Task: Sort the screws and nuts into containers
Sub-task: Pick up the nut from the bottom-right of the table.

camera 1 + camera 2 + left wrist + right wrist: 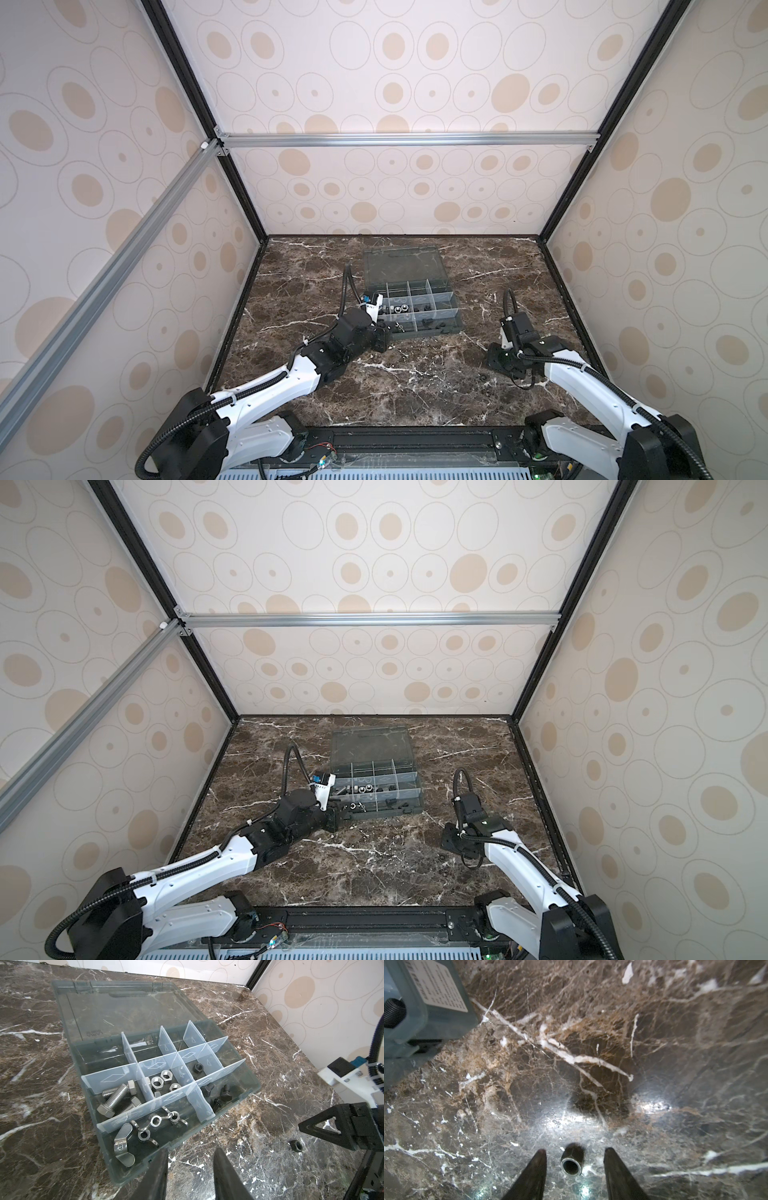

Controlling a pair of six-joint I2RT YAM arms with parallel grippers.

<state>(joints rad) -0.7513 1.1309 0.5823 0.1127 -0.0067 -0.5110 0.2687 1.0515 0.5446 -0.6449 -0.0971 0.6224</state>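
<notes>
The smoky-grey organiser box [135, 1172] lies open on the marble, also seen in both top views [428, 330] [386, 812]. Its containers hold silver screws [118, 1099], silver hex nuts [162, 1080], wing nuts [145, 1132], black screws [220, 1095] and one black nut [198, 1068]. My left gripper [191, 1150] hangs open and empty at the box's front edge [384, 332]. My right gripper [574, 1150] is open low over the table [496, 361]. A loose black nut [572, 1161] lies between its fingertips, touching neither. The same nut [296, 1145] shows beside the right fingers [311, 1126].
The clear lid [116, 1012] lies flat behind the compartments. A box corner with a white label [444, 987] lies off to one side of the right gripper. Patterned walls enclose the marble table [415, 386] on three sides.
</notes>
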